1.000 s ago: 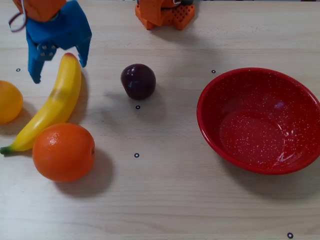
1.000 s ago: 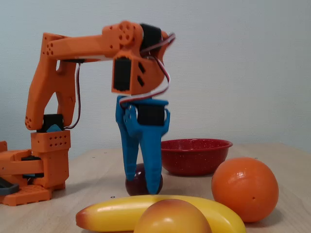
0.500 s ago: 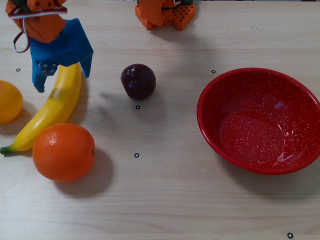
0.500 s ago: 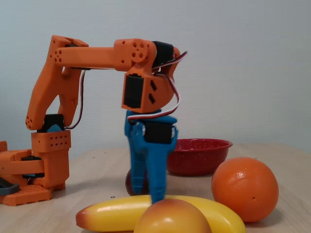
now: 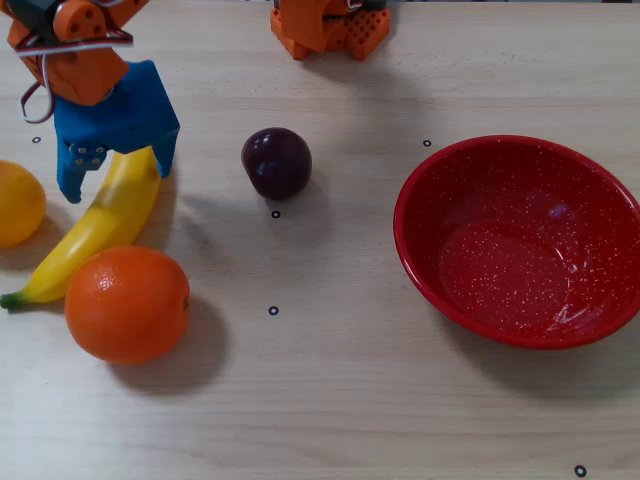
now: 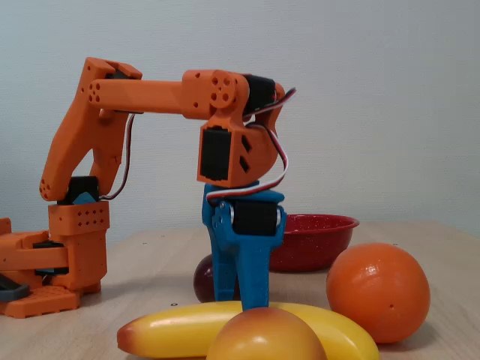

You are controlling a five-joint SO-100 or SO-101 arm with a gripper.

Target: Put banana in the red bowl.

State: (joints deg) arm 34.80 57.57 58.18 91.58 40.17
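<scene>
At far left of the overhead view, the blue end effector [image 5: 118,172] stands spread over the upper end of the banana [image 5: 100,225], one finger each side, not yet closed on it. The banana lies on the worktop [image 5: 330,400], touching an orange [image 5: 127,303], with a yellow-orange fruit [image 5: 18,203] to its left. A dark plum [image 5: 276,162] sits between it and the empty red bowl [image 5: 455,170], well apart at right. A clean grasp likely needs the fingers lowered fully and squared across the fruit before closing.
</scene>
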